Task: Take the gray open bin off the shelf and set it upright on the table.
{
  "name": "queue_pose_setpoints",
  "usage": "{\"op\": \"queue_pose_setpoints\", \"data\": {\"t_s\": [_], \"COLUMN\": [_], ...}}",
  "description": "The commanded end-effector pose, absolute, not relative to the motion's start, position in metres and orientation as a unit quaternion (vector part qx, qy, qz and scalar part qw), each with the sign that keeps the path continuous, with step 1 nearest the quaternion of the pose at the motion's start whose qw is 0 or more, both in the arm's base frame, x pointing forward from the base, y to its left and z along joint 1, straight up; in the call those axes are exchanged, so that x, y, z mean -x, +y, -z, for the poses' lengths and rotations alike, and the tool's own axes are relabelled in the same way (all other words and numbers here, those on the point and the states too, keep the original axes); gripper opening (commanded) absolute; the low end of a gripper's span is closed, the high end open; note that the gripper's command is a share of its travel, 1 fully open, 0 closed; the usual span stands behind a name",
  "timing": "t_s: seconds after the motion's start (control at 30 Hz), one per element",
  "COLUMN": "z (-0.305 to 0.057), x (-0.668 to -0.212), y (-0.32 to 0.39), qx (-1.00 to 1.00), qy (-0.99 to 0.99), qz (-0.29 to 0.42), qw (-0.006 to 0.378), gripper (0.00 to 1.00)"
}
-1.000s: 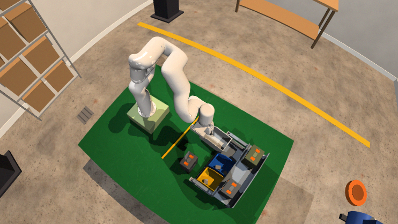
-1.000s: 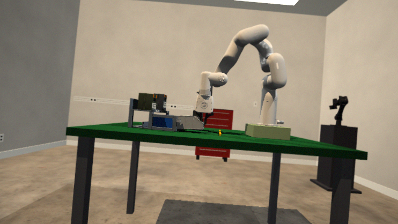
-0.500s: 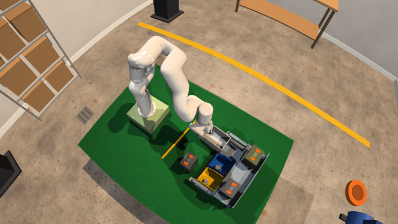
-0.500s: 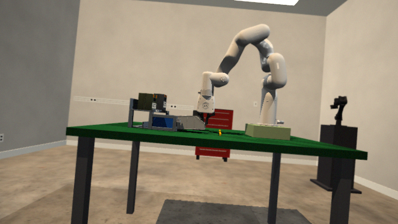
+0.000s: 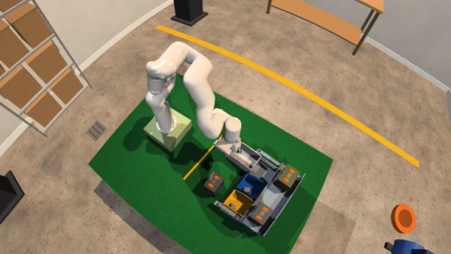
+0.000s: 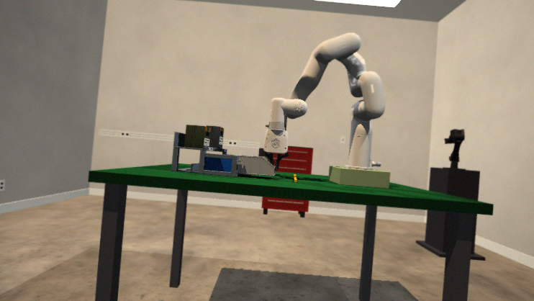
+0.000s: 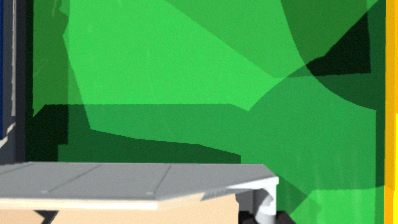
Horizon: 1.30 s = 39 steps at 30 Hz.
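The gray open bin [image 5: 249, 157] [image 6: 255, 165] [image 7: 125, 179] stands upright, low over the green table [image 5: 135, 176] [image 6: 261, 185] [image 7: 175, 75], at the near end of the shelf [image 5: 271, 192] [image 6: 175, 149]. It is beside the blue bin [image 5: 252, 184] [image 6: 218, 164]. My gripper [image 5: 233, 147] [image 6: 277, 161] is shut on the bin's wall on the side toward the arm's base. The wrist view shows the bin's gray rim and pale inside. I cannot make out its parts.
A yellow bin [image 5: 238, 202] sits next to the blue one on the shelf's lower level. Two dark closed bins [image 5: 287, 176] [image 5: 261, 214] stand on the shelf; a third [image 5: 213, 183] stands on the table. A yellow strip [image 5: 202, 157] [image 7: 391, 100] lies near the arm's base block [image 5: 168, 129] [image 6: 358, 176].
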<state>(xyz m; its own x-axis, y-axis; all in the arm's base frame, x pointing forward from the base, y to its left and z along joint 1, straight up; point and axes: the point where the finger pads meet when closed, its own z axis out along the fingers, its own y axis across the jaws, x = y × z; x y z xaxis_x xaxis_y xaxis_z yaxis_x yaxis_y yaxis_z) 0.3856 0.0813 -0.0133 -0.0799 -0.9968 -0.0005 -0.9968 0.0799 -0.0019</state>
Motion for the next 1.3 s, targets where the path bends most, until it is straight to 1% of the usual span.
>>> {"op": "queue_pose_setpoints", "data": {"t_s": [0.0,1.27], "z": [0.014,0.026], "x": [-0.387,-0.387], "y": [0.082,0.082], "qx": [0.678,0.678], "qy": [0.735,0.735], "qz": [-0.001,-0.001], "qw": [0.004,0.004], "gripper": [0.00,0.00]}}
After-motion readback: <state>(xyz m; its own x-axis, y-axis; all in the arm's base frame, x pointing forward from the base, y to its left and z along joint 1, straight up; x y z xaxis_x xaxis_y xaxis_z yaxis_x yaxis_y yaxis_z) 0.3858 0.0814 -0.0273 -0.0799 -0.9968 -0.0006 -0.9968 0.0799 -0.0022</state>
